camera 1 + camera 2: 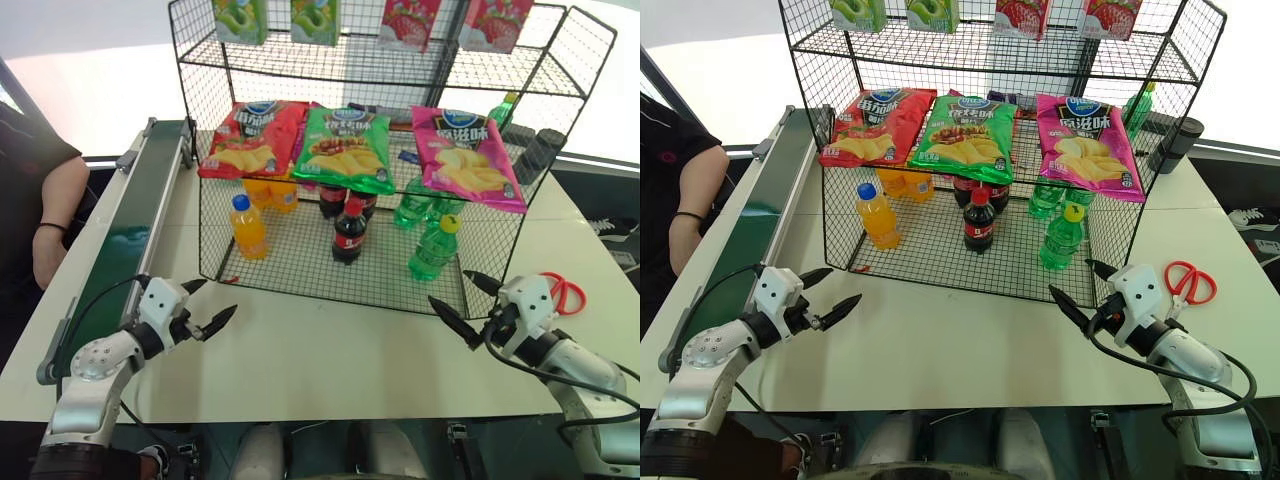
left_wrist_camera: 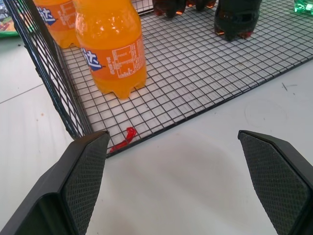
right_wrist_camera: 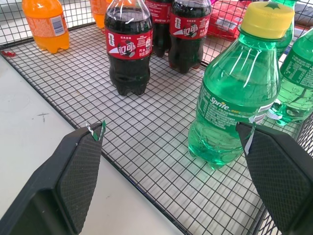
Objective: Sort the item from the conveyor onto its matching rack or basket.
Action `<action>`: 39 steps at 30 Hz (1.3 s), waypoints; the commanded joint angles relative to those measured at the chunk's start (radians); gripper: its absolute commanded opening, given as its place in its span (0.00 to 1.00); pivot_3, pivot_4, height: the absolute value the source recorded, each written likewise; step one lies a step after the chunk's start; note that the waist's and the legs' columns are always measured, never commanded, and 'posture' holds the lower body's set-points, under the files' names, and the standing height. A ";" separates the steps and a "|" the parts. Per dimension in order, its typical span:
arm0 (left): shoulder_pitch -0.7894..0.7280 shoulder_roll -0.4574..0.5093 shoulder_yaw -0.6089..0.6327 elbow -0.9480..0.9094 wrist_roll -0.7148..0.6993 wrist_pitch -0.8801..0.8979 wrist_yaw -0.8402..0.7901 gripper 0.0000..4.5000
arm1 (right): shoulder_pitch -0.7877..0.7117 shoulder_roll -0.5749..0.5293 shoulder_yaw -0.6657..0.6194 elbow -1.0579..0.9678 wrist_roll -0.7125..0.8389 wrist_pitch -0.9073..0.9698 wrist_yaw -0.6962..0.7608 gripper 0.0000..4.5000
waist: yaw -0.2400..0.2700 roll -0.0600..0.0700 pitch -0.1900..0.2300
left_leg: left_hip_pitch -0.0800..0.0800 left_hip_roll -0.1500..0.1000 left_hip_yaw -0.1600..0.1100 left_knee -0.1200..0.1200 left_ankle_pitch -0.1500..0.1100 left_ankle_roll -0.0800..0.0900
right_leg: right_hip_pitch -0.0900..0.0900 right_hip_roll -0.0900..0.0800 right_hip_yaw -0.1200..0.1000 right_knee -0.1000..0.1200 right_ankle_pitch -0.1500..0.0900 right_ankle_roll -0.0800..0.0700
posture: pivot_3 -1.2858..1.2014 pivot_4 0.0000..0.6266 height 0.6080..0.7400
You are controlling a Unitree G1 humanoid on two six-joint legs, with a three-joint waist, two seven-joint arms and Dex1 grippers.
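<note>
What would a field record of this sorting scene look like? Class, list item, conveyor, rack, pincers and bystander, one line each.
item: green soda bottle, yellow cap, upright on the rack's bottom tier, front right
neighbours: cola bottle at the middle, orange bottle at the left
rack: black wire shelving; chip bags on the slanted shelf above
conveyor: dark green belt, nothing on the visible part
left pincer: open, empty, above the table
right pincer: open, empty, in front of the rack
bystander: a person's arm beside the conveyor
extra: red scissors on the table

green bottle (image 3: 238, 103) – yellow cap; black mesh rack (image 1: 330, 262); dark green belt (image 1: 130, 235)
</note>
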 commanded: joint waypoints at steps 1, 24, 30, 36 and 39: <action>-0.017 0.002 0.021 -0.011 0.003 -0.013 0.005 1.00 | -0.010 -0.011 -0.009 -0.017 0.001 -0.009 -0.003 0.99 | 0.000 0.000 0.000 | 0.000 0.000 0.000 0.000 0.000 0.000 | 0.000 0.000 0.000 0.000 0.000 0.000 | 0.52 0.24 1.00; -0.027 -0.012 0.017 -0.005 0.014 -0.009 0.014 1.00 | -0.039 -0.013 0.015 -0.002 -0.008 -0.006 -0.001 0.99 | 0.000 0.000 0.000 | 0.000 0.000 0.000 0.000 0.000 0.000 | 0.000 0.000 0.000 0.000 0.000 0.000 | 0.52 0.24 1.00; -0.023 -0.014 0.017 -0.009 0.015 -0.009 0.014 1.00 | -0.039 -0.013 0.021 -0.010 -0.007 -0.002 -0.002 0.99 | 0.000 0.000 0.000 | 0.000 0.000 0.000 0.000 0.000 0.000 | 0.000 0.000 0.000 0.000 0.000 0.000 | 0.52 0.24 1.00; -0.018 -0.016 0.013 -0.013 0.016 -0.012 0.009 1.00 | -0.044 -0.013 0.029 -0.014 -0.009 0.003 -0.004 0.99 | 0.000 0.000 0.000 | 0.000 0.000 0.000 0.000 0.000 0.000 | 0.000 -0.001 0.000 0.000 0.000 0.000 | 0.52 0.24 1.00; -0.014 -0.015 0.014 -0.011 0.016 -0.017 0.005 1.00 | -0.041 -0.012 0.032 -0.018 -0.010 0.003 -0.006 0.99 | 0.000 0.000 0.000 | 0.000 0.000 0.000 0.000 0.000 0.000 | 0.000 -0.001 0.000 0.000 0.000 0.000 | 0.52 0.24 1.00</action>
